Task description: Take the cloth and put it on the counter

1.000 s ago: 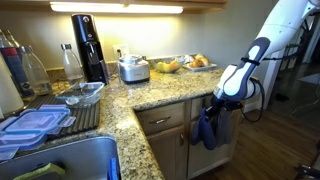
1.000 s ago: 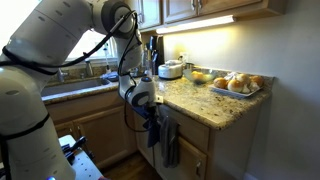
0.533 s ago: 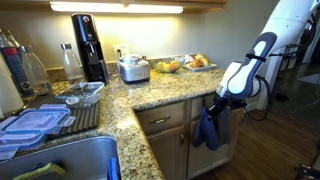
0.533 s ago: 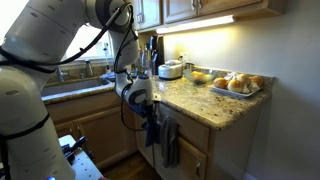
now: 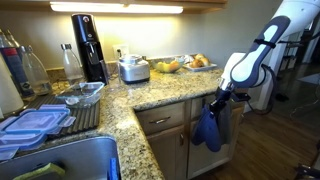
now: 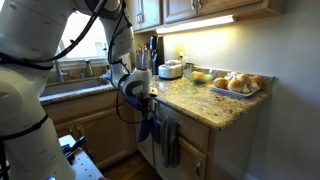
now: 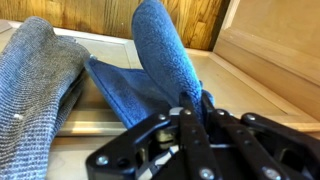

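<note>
Wrist view puts the gripper (image 7: 190, 108) at 6 o'clock, its black jaws pinched tight on the cloth (image 7: 160, 45), a blue terry towel that rises toward 12 o'clock against a light wooden cabinet front (image 7: 270, 50). A grey towel (image 7: 35, 75) lies at 9 o'clock, just beside the cloth. In both exterior views the cloth (image 5: 207, 128) (image 6: 146, 126) hangs limp from the gripper (image 5: 219, 97) (image 6: 143, 100), below the rounded edge of the speckled granite counter (image 5: 160, 95) (image 6: 205, 103) and not resting on it. The grey towel drapes the cabinet at 4 o'clock from the cloth. On the counter, a bowl (image 5: 167, 67) (image 6: 203, 75) holds yellow fruit, and a tray (image 5: 199, 62) (image 6: 238, 85) just beside it carries pale bread rolls. A small silver appliance stands near a tall black appliance (image 5: 88, 45). Toward 9 o'clock, a clear glass dish (image 5: 85, 94) sits on a dark drying mat (image 5: 85, 120) with flat blue-rimmed plastic lids. At 7 o'clock the steel sink (image 5: 75, 158) holds something yellow-green. A bottle (image 5: 15, 60) at the 9 o'clock edge bears a label too small to read.
</note>
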Controlling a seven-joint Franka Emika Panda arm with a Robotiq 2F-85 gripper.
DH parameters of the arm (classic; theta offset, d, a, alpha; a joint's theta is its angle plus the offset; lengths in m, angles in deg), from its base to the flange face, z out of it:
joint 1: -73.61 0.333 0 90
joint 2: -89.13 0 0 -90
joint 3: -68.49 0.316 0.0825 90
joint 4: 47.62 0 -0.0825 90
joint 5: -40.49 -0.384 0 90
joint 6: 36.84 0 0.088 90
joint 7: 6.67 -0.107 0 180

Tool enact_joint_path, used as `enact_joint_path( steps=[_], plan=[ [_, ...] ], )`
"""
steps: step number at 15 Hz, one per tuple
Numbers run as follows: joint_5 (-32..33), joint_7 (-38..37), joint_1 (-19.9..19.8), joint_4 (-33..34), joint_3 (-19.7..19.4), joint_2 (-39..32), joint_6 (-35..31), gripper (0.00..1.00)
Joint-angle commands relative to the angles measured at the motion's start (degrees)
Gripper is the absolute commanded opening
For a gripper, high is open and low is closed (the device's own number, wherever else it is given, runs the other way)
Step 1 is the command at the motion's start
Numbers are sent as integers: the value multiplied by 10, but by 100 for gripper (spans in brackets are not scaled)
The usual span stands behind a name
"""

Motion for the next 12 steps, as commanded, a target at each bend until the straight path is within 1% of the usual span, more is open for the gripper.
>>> enact_joint_path(
  steps=[1,6,9,12],
  plan=[
    [-43,20,-26,-29,29,85,72,8],
    [-97,41,18,-13,-16,172,158,8],
    [-89,30,66,0,-74,224,213,8],
    [-55,5,112,24,-136,258,254,8]
  ],
)
